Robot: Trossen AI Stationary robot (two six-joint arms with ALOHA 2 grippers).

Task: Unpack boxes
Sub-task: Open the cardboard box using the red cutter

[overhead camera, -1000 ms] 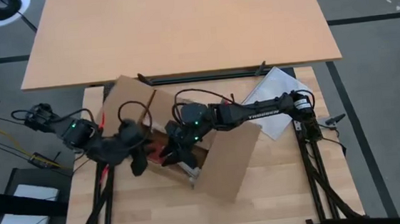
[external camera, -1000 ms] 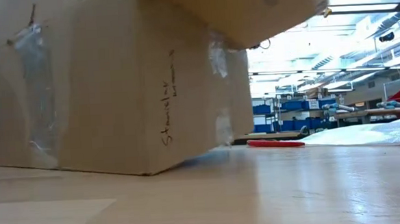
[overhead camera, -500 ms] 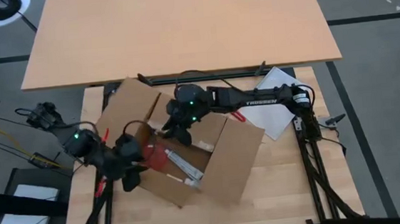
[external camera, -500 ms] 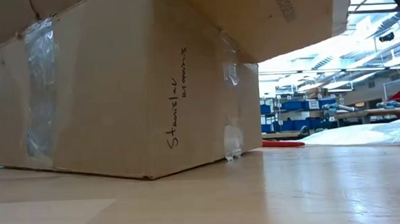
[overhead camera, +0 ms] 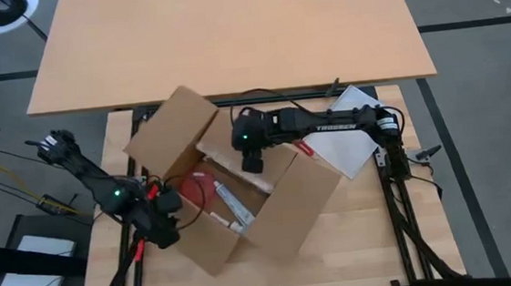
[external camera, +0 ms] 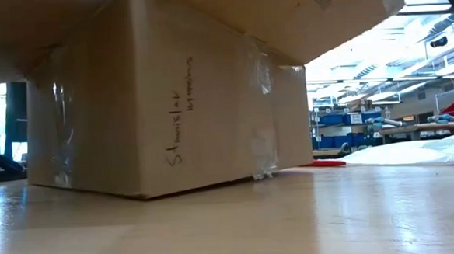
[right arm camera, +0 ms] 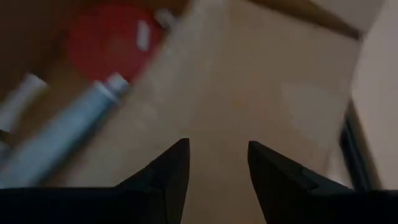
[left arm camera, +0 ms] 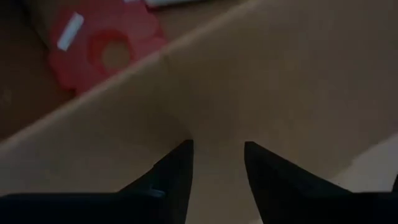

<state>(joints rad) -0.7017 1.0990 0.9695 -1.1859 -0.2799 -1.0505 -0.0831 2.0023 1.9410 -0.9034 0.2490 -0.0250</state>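
The right gripper (right arm camera: 214, 171) shows at the bottom of the frame as two dark fingers (right arm camera: 168, 177) standing apart with nothing between them. Behind them, brown cardboard of the carton (right arm camera: 249, 93) fills most of the frame, blurred. At the upper left lies a round red item (right arm camera: 109, 40) with a small white mark. Below it, toward the left edge, a pale tube (right arm camera: 59, 137) runs diagonally, its cap end nearest the red item.

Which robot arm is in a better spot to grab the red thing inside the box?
Probably the left. Its end effector sits at the cardboard box edge right beside the red item, fingers open. The right end effector hovers over the far side, nearer the white tube.
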